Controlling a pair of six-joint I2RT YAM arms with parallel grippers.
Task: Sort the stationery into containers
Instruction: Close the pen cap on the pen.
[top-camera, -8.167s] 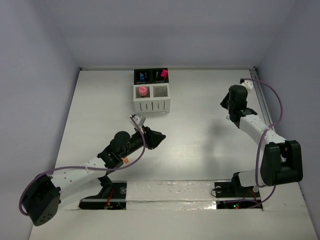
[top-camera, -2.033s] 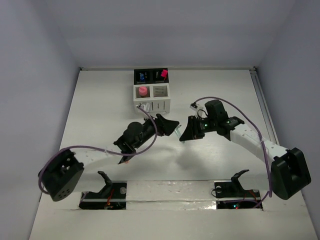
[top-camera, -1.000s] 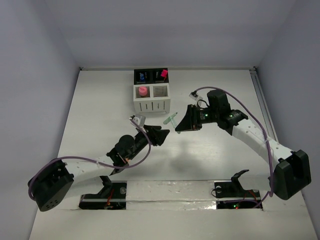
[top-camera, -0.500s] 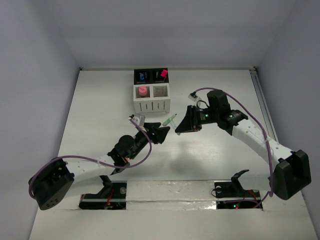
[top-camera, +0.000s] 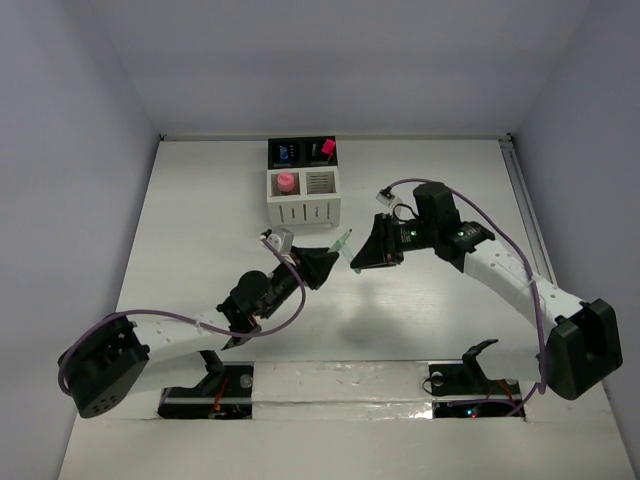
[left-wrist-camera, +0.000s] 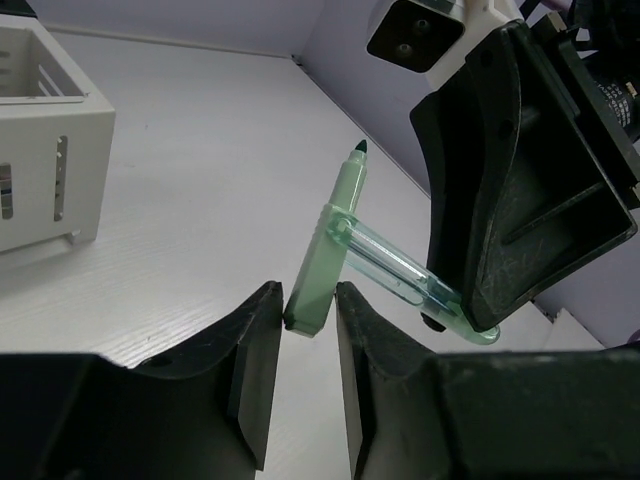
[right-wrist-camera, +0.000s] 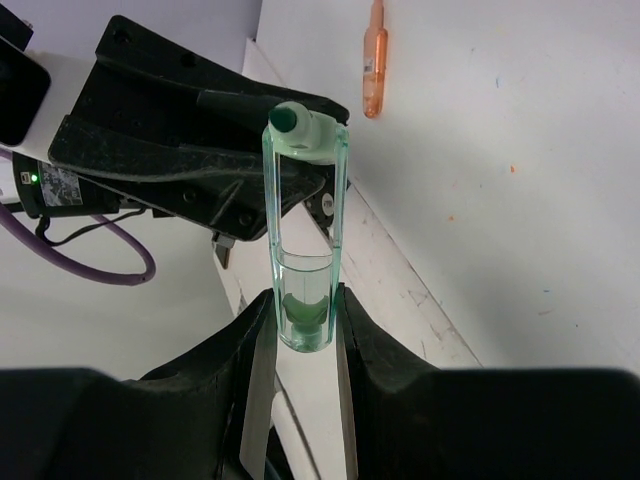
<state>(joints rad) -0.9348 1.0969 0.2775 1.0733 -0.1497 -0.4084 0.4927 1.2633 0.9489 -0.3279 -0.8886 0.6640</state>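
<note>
Black-fingered, the left tool (left-wrist-camera: 308, 297) has come up toward the far right since half a second ago, when it sat just short of the green pen (left-wrist-camera: 325, 262). Its fingers have drawn closer and now stand tight on either side of the pen's lower end; whether they press it I cannot tell. The right tool (right-wrist-camera: 302, 300) keeps the place it had then, pinching one end of a clear green piece (right-wrist-camera: 300, 205) whose other end rings the pen at mid-length. The pen hangs in the air between the two tools, tilted, tip toward the far side, to the near right of the containers (top-camera: 303, 207). Eight seconds back the arms were well apart, the right one folded at the far right.

From above, the pen's lower end is lost behind the tool tips, and the cups show only tops: a pink cap (top-camera: 286, 182) in the near-left white cup, a blue top (top-camera: 287, 153) and a pink top (top-camera: 326, 148) in the black ones. An orange pen (right-wrist-camera: 373, 60) lies flat on the white surface (top-camera: 200, 220), which carries a few small coloured specks. Pale lilac walls (top-camera: 330, 70) close it in on three sides
</note>
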